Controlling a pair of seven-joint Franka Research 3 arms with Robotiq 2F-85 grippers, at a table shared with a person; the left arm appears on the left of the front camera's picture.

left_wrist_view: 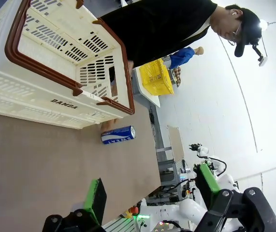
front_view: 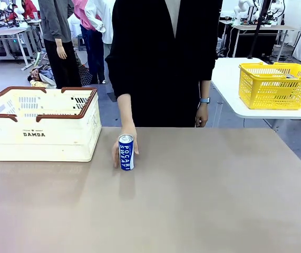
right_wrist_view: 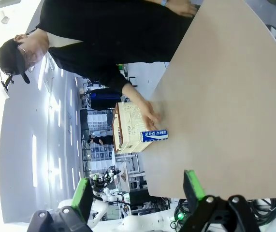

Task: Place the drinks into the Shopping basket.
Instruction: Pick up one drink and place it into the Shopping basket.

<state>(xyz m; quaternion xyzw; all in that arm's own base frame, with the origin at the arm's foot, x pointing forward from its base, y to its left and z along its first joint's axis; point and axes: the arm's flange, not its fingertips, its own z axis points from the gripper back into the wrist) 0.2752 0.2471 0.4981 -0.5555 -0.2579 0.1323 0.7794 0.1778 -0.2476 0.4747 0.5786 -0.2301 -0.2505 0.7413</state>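
A blue-and-white drink can (front_view: 126, 152) stands upright on the brown table, with the person's hand (front_view: 123, 141) wrapped around its back. The same can (left_wrist_view: 118, 135) lies sideways in the rolled left wrist view, and the can (right_wrist_view: 154, 136) also appears in the right wrist view. The cream-white Shopping basket (front_view: 39, 138) with brown rim sits at the table's left, close to the can; its inside (left_wrist_view: 60, 46) looks bare. My left gripper (left_wrist_view: 150, 195) is open, well short of the can. My right gripper (right_wrist_view: 137, 191) is open too, far from the can.
A yellow mesh basket (front_view: 278, 85) sits on a white side table (front_view: 229, 79) at the far right. The person (front_view: 163, 58) stands at the far edge of the brown table (front_view: 203, 200). Other people stand farther back at left.
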